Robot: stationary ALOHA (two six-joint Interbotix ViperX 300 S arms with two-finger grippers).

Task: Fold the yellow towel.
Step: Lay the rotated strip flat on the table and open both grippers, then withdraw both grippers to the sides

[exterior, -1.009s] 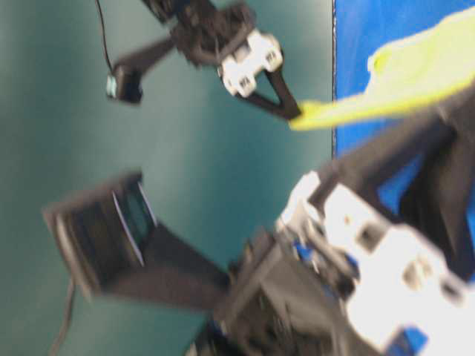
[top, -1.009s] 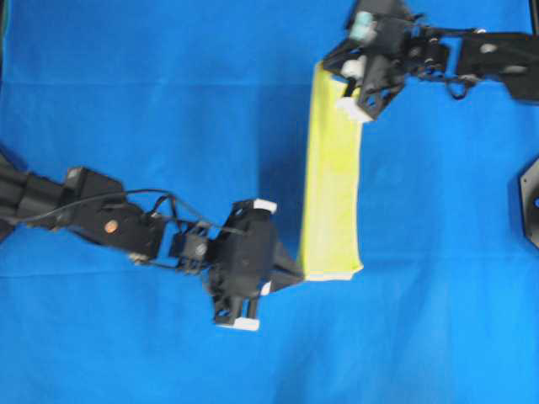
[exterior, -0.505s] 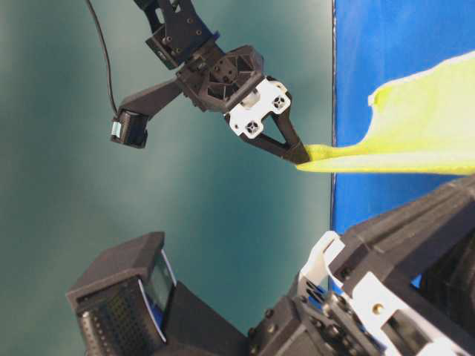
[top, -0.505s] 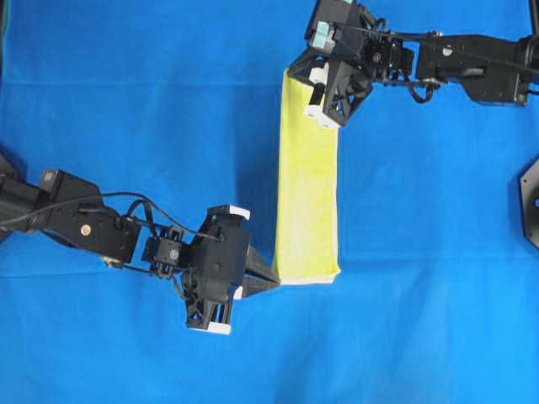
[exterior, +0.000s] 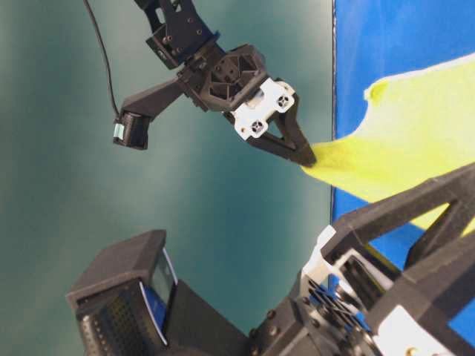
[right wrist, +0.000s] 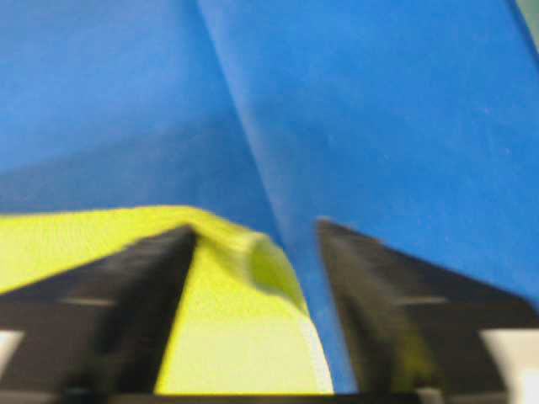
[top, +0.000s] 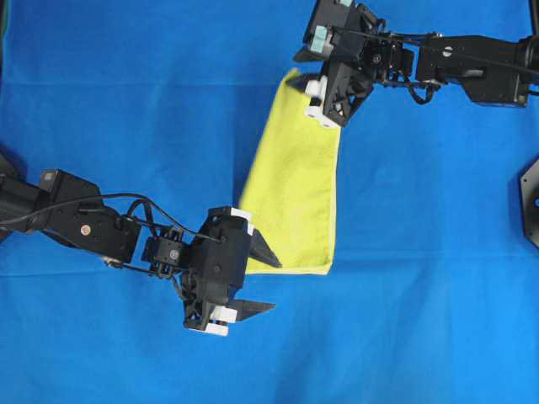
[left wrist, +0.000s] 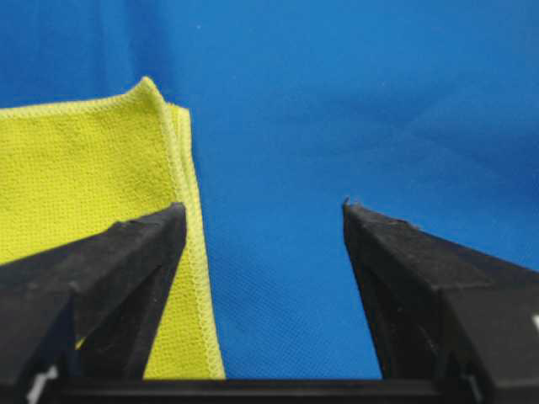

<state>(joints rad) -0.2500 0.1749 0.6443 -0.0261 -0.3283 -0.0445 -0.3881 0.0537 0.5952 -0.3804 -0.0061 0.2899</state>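
Note:
The yellow towel (top: 293, 181) lies folded on the blue cloth, wide near the front and narrowing to a corner at the back. My left gripper (top: 269, 284) stands open at its front left corner. In the left wrist view the towel (left wrist: 80, 160) lies to the left, its hem under the left finger (left wrist: 126, 261), and both towel and blue cloth show between the jaws of the gripper (left wrist: 263, 215). My right gripper (top: 315, 99) is open over the back corner. The right wrist view is blurred. There a curled towel corner (right wrist: 244, 286) lies between the spread jaws of the gripper (right wrist: 257, 231).
The blue cloth (top: 135, 109) covers the whole table. A black fixture (top: 529, 202) sits at the right edge. In the table-level view the left arm's body (exterior: 386, 297) fills the foreground. Behind it hangs the right gripper (exterior: 300, 152), against a teal wall (exterior: 74, 193).
Both grippers have opened and let go of the towel. The towel, held as a narrow taut strip before, has dropped and spread wider to the left on the blue cloth.

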